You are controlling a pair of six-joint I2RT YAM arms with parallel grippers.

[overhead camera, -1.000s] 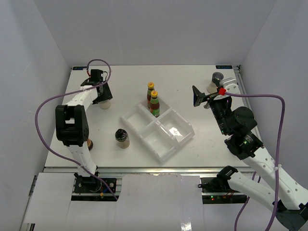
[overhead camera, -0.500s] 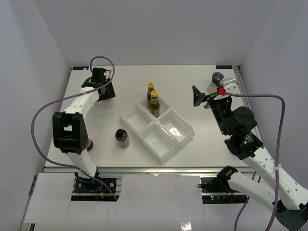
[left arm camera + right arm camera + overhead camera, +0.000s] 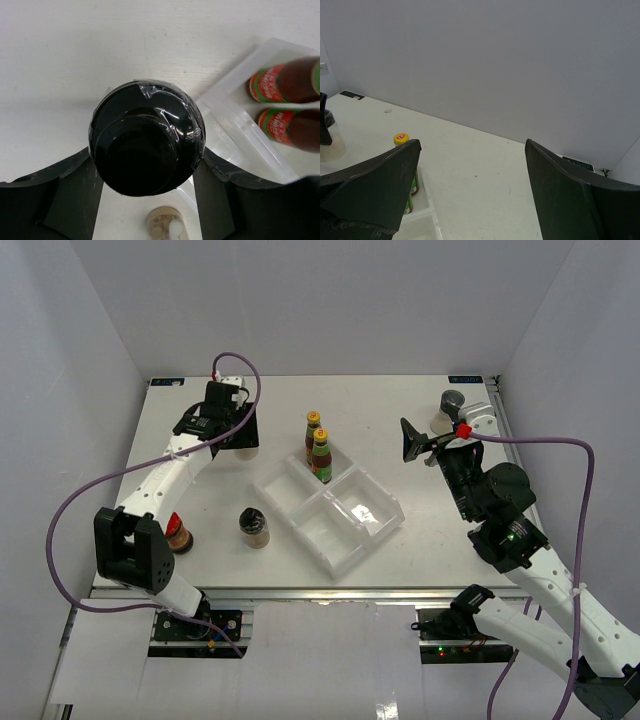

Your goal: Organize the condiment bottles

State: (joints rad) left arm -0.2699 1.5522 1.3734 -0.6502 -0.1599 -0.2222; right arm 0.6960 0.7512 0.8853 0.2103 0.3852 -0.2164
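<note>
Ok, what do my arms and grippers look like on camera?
The left arm and right arm have white links and black joints. The left gripper and right gripper each have two broad black fingers. A purple cable loops from each wrist.

1. Robot lab test cell, not a home or kitchen.
2. Plain white walls [image 3: 320,310] box in a white surface [image 3: 400,430] on three sides (photo-booth look).
3. Left arm [image 3: 170,475] and right arm [image 3: 500,520] are mounted by an aluminium rail [image 3: 330,592] at the near edge.
4. Purple cables [image 3: 530,440] loop loose in the open, and exposed electronics [image 3: 450,645] sit below the rail.
5. The only kitchen-type items are the condiment bottles [image 3: 320,455], some lidded containers and a clear tray [image 3: 345,540].
</note>
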